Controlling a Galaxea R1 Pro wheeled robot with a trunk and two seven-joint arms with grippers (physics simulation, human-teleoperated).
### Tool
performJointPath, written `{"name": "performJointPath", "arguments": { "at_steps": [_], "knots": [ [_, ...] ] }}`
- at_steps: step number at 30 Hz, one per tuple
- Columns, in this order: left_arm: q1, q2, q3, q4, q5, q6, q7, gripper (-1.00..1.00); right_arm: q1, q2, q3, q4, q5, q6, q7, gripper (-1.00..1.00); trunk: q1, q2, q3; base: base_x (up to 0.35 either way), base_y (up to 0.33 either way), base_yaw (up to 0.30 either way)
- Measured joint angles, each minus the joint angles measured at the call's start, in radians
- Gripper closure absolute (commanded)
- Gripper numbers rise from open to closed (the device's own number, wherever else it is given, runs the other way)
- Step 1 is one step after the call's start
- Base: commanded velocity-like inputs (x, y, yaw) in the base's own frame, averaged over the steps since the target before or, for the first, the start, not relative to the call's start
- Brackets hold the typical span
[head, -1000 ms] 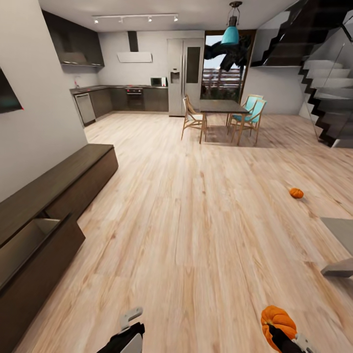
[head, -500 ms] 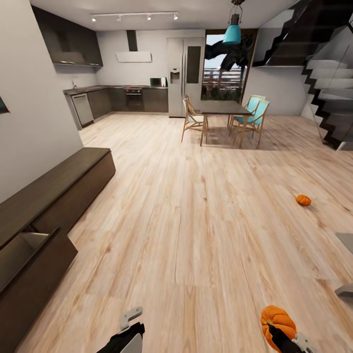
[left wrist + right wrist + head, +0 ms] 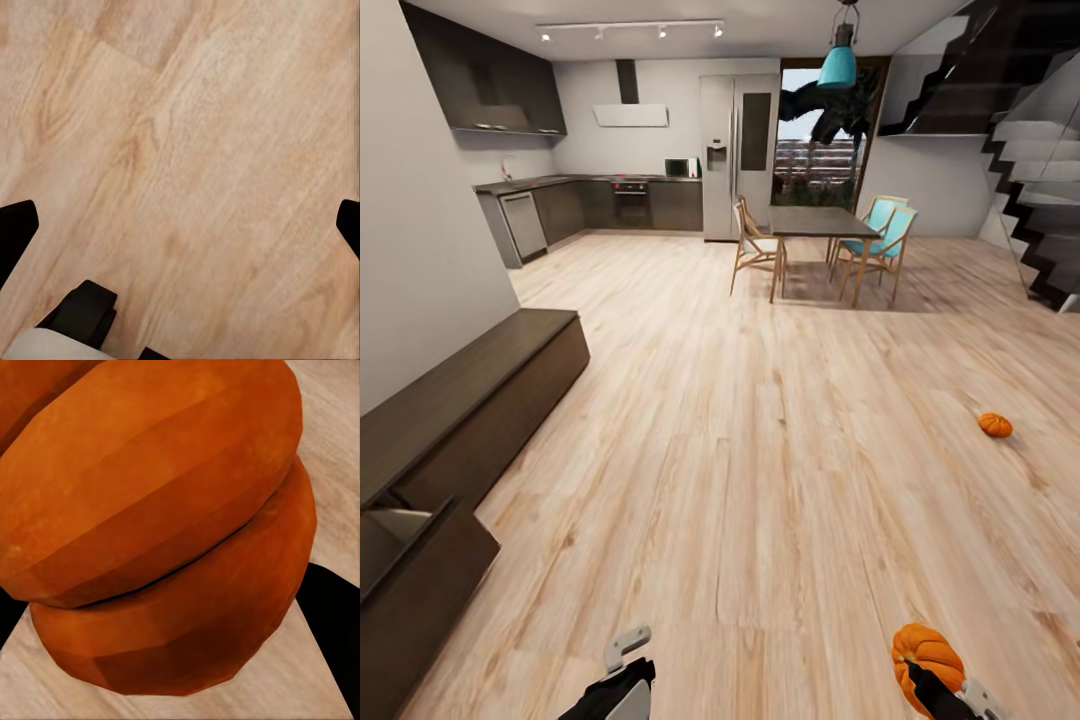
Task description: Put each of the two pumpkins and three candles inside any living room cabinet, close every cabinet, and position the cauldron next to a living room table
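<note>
One pumpkin in hand, the other out on the floor, a drawer standing open.

Right hand [image 3: 945, 690] closed around a pumpkin [image 3: 927, 655], carried low at the robot's right side; in the right wrist view a squat, bright-orange, faceted body in broad ribs, close against the dark fingers [image 3: 334, 622]. Left hand [image 3: 622, 662] carrying nothing, fingers spread wide over bare floor [image 3: 760, 450]. Further out, second pumpkin [image 3: 994, 425] lying loose on the planks to the right, well apart from everything. Long dark cabinet [image 3: 470, 400] against the left wall, nearest drawer [image 3: 395, 530] pulled out, pale inside, contents hidden. Judged early: at most little stowed, this pumpkin not yet delivered, the drawer still to be shut.
</note>
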State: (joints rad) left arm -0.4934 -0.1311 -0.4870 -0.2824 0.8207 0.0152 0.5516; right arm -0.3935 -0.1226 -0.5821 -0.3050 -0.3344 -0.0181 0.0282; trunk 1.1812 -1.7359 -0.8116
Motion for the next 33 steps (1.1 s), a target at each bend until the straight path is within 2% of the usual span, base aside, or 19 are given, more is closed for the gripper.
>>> {"name": "performJointPath", "arguments": {
  "at_steps": [29, 33],
  "knots": [
    [0.0, -0.001, 0.0, 0.0, 0.0, -0.002, 0.0, -1.0, 0.0, 0.0, 0.001, 0.0, 0.0, -0.001, 0.001, 1.0, 0.0, 0.0, 0.0, 0.35, 0.0, 0.0],
    [0.0, 0.0, 0.0, 0.0, 0.0, -0.003, 0.0, -1.0, 0.0, 0.0, 0.0, 0.0, 0.0, -0.034, 0.001, 1.0, 0.0, 0.0, 0.0, 0.35, 0.0, 0.0]
  ]
}}
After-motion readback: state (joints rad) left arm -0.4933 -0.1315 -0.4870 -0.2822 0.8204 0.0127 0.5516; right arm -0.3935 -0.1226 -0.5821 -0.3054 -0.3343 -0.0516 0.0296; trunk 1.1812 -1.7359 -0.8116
